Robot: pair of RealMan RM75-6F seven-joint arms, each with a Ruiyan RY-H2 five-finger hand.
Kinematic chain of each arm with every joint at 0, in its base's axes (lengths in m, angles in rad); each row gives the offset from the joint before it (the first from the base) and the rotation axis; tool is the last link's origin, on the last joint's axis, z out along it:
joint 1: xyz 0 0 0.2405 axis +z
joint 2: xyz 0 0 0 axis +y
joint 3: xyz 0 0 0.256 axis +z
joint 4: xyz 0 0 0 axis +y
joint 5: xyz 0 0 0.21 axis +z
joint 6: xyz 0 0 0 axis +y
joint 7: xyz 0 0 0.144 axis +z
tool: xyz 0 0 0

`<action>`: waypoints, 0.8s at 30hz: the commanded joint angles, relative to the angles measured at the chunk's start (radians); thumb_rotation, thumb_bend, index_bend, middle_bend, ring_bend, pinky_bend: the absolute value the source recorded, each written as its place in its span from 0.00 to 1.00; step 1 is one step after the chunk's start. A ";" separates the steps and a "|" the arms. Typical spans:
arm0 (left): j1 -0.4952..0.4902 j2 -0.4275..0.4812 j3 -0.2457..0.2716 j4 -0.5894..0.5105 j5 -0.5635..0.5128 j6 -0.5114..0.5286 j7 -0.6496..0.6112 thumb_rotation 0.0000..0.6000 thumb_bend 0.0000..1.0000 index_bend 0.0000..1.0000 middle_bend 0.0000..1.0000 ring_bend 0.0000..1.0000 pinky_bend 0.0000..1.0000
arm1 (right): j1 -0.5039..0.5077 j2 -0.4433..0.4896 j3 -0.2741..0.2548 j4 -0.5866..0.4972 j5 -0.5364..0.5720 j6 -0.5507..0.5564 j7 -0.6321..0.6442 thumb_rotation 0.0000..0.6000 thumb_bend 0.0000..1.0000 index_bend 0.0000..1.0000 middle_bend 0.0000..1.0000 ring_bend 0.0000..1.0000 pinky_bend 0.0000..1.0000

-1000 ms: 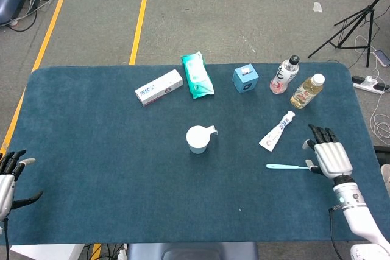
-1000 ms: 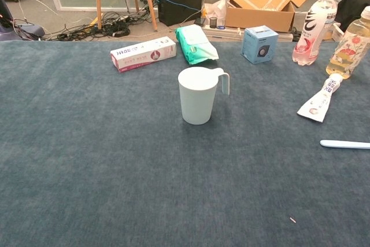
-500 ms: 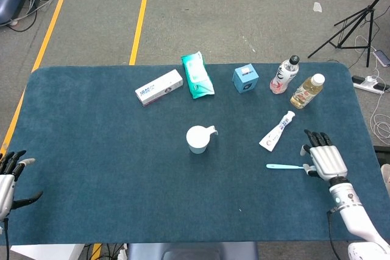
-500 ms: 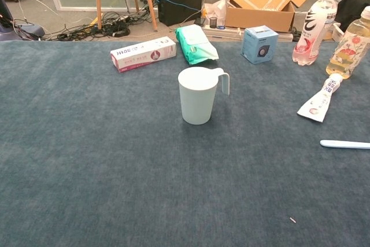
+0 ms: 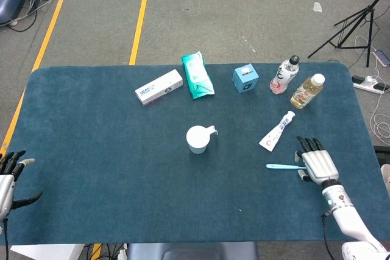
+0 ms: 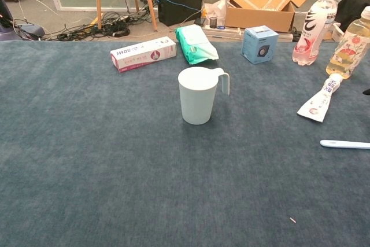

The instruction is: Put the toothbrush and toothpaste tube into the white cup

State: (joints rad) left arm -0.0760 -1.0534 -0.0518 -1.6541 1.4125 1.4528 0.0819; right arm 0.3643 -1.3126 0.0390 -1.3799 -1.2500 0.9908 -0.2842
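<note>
The white cup [image 5: 198, 139] [image 6: 198, 93] stands upright near the table's middle, handle to the right. The toothpaste tube [image 5: 277, 131] [image 6: 319, 102] lies flat to its right, cap pointing away. A light blue toothbrush [image 5: 284, 166] [image 6: 344, 144] lies flat nearer the front, right of the cup. My right hand [image 5: 315, 162] hovers over the toothbrush's right end, fingers spread, holding nothing. My left hand [image 5: 8, 176] hovers over the table's front left corner with fingers apart and empty.
Along the back edge lie a toothpaste box [image 5: 159, 87], a teal wipes pack [image 5: 197, 75], a small blue box [image 5: 245, 78] and two bottles [image 5: 285, 73] [image 5: 306, 91]. The blue table cloth [image 5: 122, 175] spreads to the cup's left and front.
My right hand has slid left and nearer, from beside the toothbrush's end to over it. The left hand and all objects stay put.
</note>
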 commanded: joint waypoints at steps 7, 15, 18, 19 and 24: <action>0.000 0.002 0.000 0.000 -0.002 -0.002 -0.004 1.00 0.00 0.25 0.14 0.09 0.03 | 0.016 -0.028 -0.008 0.007 -0.018 -0.009 -0.002 1.00 0.27 0.45 0.00 0.00 0.06; 0.001 0.005 -0.001 -0.001 -0.003 -0.001 -0.008 1.00 0.00 0.25 0.14 0.09 0.03 | 0.014 -0.004 -0.017 -0.045 -0.035 0.020 -0.044 1.00 0.14 0.26 0.00 0.00 0.05; 0.000 0.004 -0.001 -0.001 -0.003 -0.002 -0.006 1.00 0.00 0.25 0.14 0.09 0.03 | 0.015 0.015 -0.018 -0.087 -0.024 0.027 -0.086 1.00 0.09 0.24 0.00 0.00 0.04; 0.000 0.004 -0.001 -0.001 -0.004 -0.003 -0.004 1.00 0.00 0.25 0.14 0.09 0.03 | 0.016 0.022 -0.018 -0.101 -0.015 0.023 -0.099 1.00 0.09 0.24 0.00 0.00 0.04; 0.000 0.004 0.000 -0.002 -0.004 -0.003 0.000 1.00 0.00 0.25 0.14 0.09 0.03 | 0.035 0.061 -0.002 -0.193 0.103 -0.014 -0.192 1.00 0.09 0.24 0.00 0.00 0.04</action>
State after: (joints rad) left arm -0.0758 -1.0495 -0.0518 -1.6565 1.4084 1.4496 0.0815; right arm 0.3882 -1.2727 0.0285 -1.5329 -1.1985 0.9937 -0.4304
